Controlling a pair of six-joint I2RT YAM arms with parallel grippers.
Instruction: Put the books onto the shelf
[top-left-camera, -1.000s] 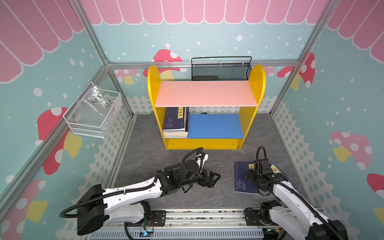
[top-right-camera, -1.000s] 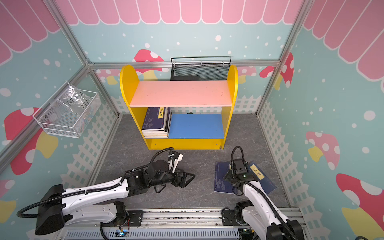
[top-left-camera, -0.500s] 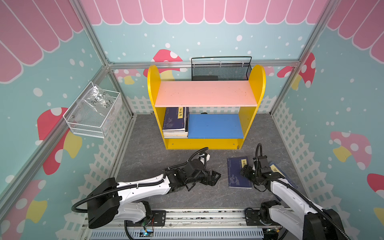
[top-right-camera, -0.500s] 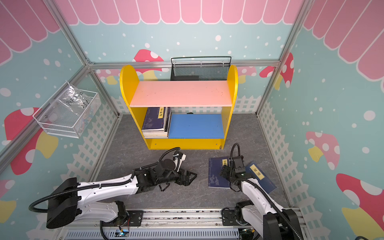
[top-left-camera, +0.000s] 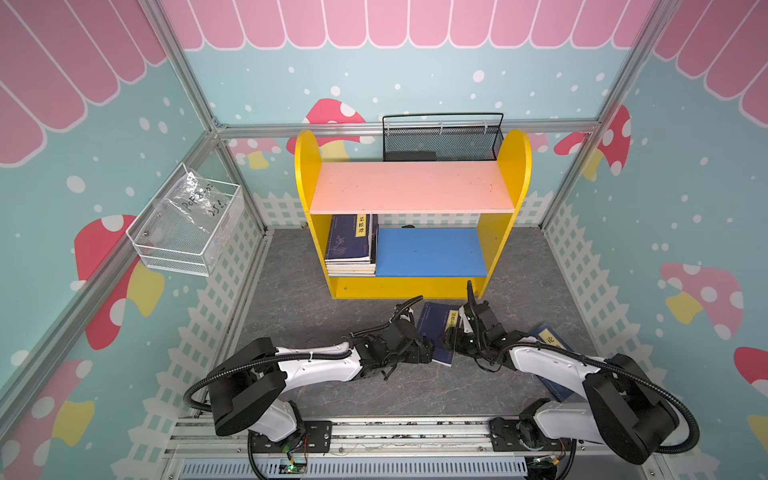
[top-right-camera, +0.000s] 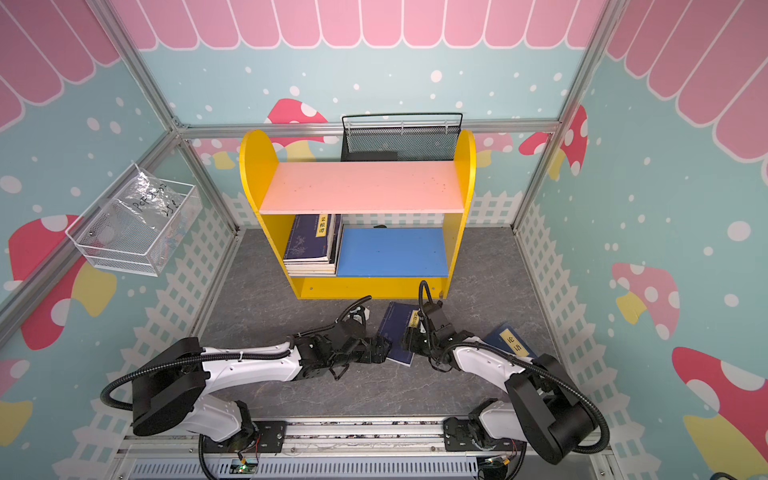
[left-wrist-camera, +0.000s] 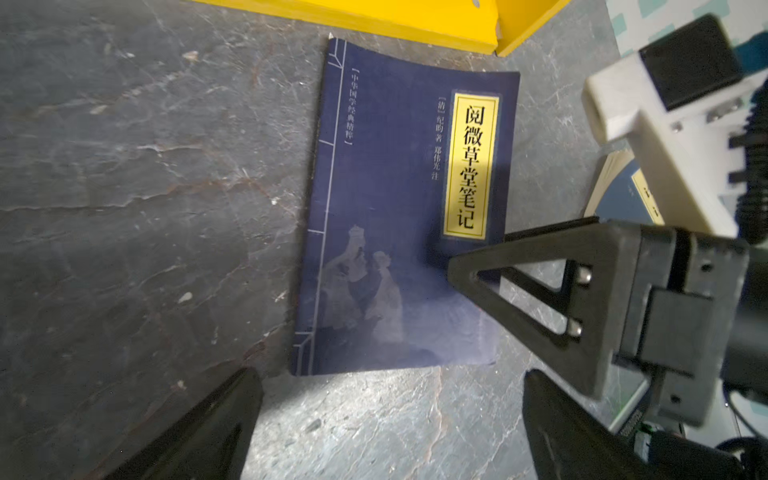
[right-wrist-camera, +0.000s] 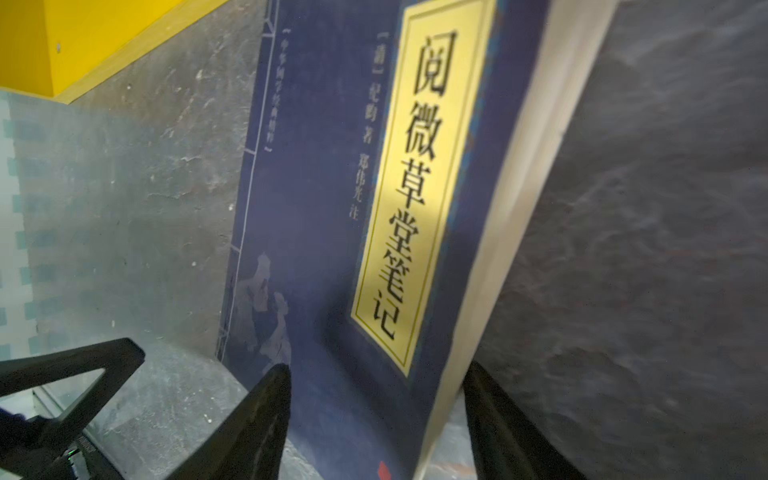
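A navy book (top-left-camera: 434, 328) (top-right-camera: 395, 328) with a yellow title label lies on the grey floor in front of the shelf (top-left-camera: 305, 166). My right gripper (top-left-camera: 451, 332) (right-wrist-camera: 374, 365) straddles its long page edge, open. One finger (left-wrist-camera: 519, 286) rests over the cover (right-wrist-camera: 332, 208); the other sits outside the pages, and that edge tilts up. My left gripper (top-left-camera: 428, 351) (left-wrist-camera: 388, 374) stands wide open at the book's near corner (left-wrist-camera: 395, 208), holding nothing. A second navy book (top-left-camera: 548, 336) (top-right-camera: 509, 343) lies partly under my right arm. Several books (top-left-camera: 349, 245) are stacked at the left of the blue lower board (top-left-camera: 432, 251).
A black mesh basket (top-left-camera: 440, 141) stands behind the pink upper board (top-left-camera: 411, 187). A white wire basket (top-left-camera: 187, 232) holding a plastic bag hangs on the left wall. White picket-fence walls close in the floor, and the arms' rail (top-left-camera: 374, 432) runs along the front.
My right gripper has drawn the navy book left and toward the shelf front, its jaws narrowing. My open left gripper has stayed about where it was and now meets the book's corner.
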